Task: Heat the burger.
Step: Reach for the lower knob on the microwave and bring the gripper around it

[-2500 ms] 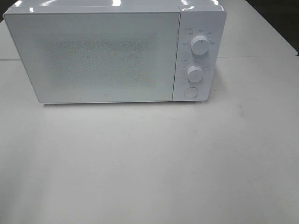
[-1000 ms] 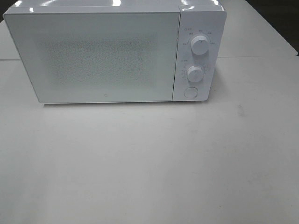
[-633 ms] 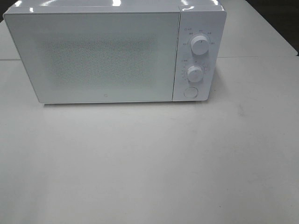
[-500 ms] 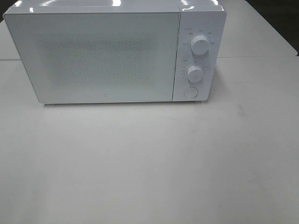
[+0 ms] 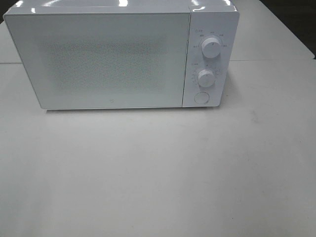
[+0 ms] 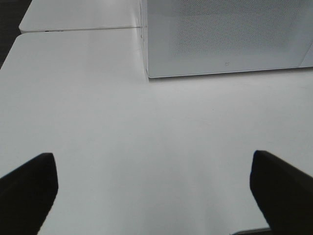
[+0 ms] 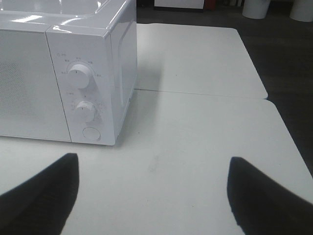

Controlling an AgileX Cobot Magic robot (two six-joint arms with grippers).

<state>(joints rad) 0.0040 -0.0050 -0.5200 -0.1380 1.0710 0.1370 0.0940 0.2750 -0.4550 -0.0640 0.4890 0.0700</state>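
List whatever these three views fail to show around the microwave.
Microwave inside: exterior high view, hidden by its closed frosted door; the burger shows in no view.
Upper dial markings: exterior high and right wrist views, too small to read.
Left claw and right claw: wrist views, only dark open fingertips; the rest cut off by the frame edge.

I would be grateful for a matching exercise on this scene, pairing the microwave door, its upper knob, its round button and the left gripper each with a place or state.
Column one:
1. door
2. upper knob
3. button
4. left gripper

Column two:
A. open, holding nothing
B. shut
C. lowest control on the panel
D. highest control on the panel

Pairs: 1-B, 2-D, 3-C, 4-A
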